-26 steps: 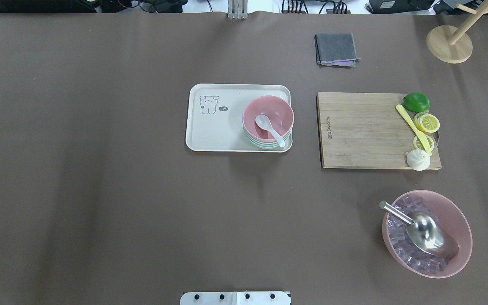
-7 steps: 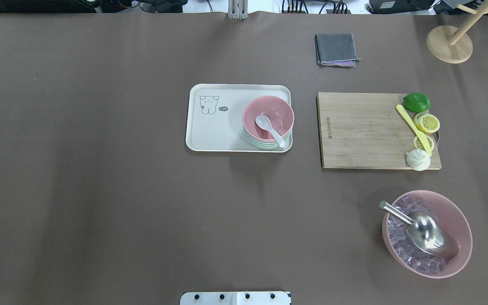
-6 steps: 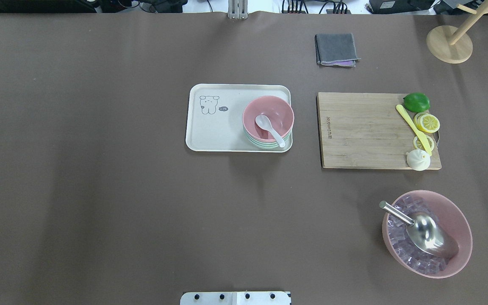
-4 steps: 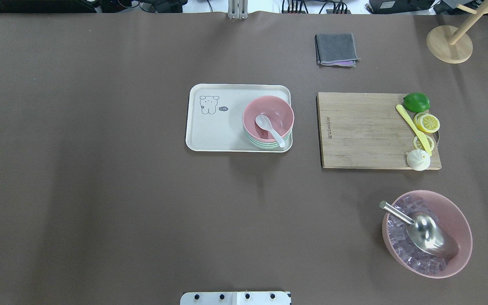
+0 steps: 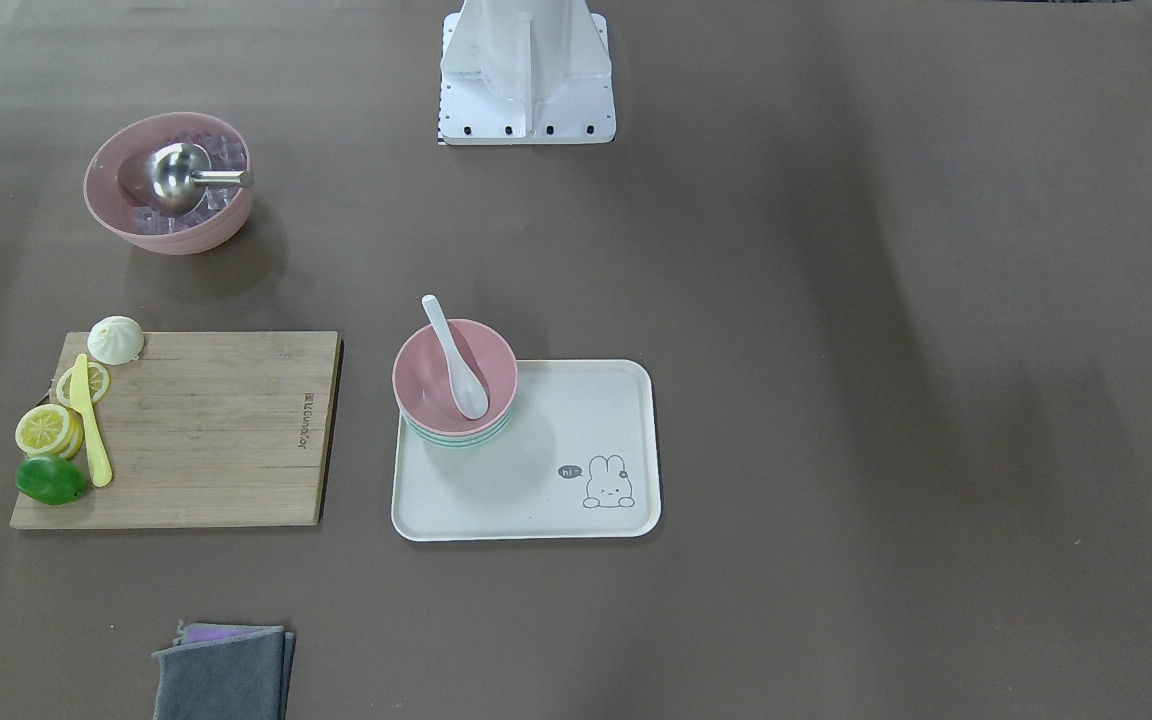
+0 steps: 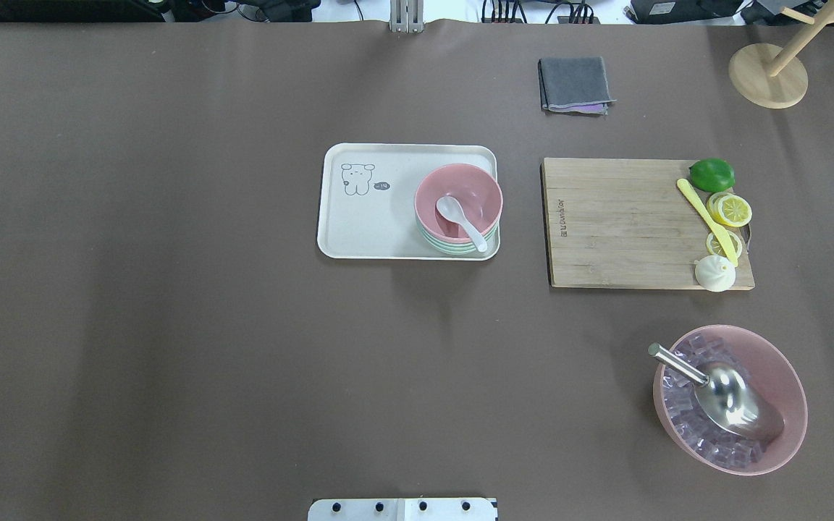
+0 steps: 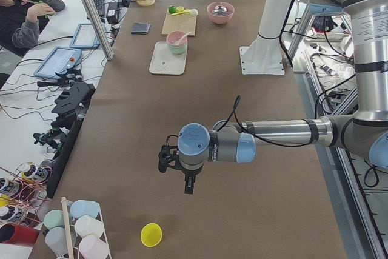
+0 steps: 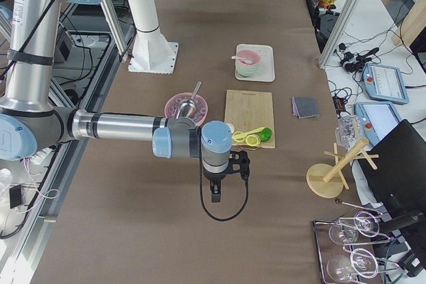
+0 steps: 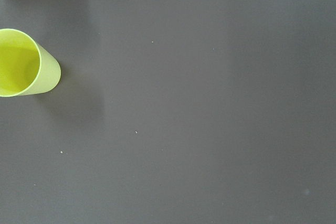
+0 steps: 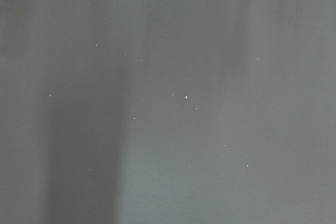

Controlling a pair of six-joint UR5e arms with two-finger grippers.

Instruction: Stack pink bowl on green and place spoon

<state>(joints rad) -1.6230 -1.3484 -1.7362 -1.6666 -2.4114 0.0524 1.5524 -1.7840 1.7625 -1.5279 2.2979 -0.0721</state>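
A pink bowl (image 6: 475, 195) sits stacked on a green bowl (image 6: 453, 247) at the right end of a white tray (image 6: 366, 224). A white spoon (image 6: 460, 222) lies in the pink bowl, its handle over the near rim. The stack also shows in the front view: pink bowl (image 5: 431, 385), spoon (image 5: 456, 357), tray (image 5: 556, 500). My left gripper (image 7: 188, 183) hangs over bare table far to the left, seen only in the left side view. My right gripper (image 8: 216, 194) hangs far to the right, seen clearly only in the right side view. I cannot tell whether either is open or shut.
A wooden cutting board (image 6: 620, 224) holds a lime (image 6: 712, 174), lemon slices (image 6: 729, 210) and a yellow knife (image 6: 706, 221). A large pink bowl (image 6: 786, 376) holds ice cubes and a metal scoop (image 6: 728, 394). A grey cloth (image 6: 575, 85) lies at the back. A yellow cup (image 9: 23, 62) stands near the left gripper.
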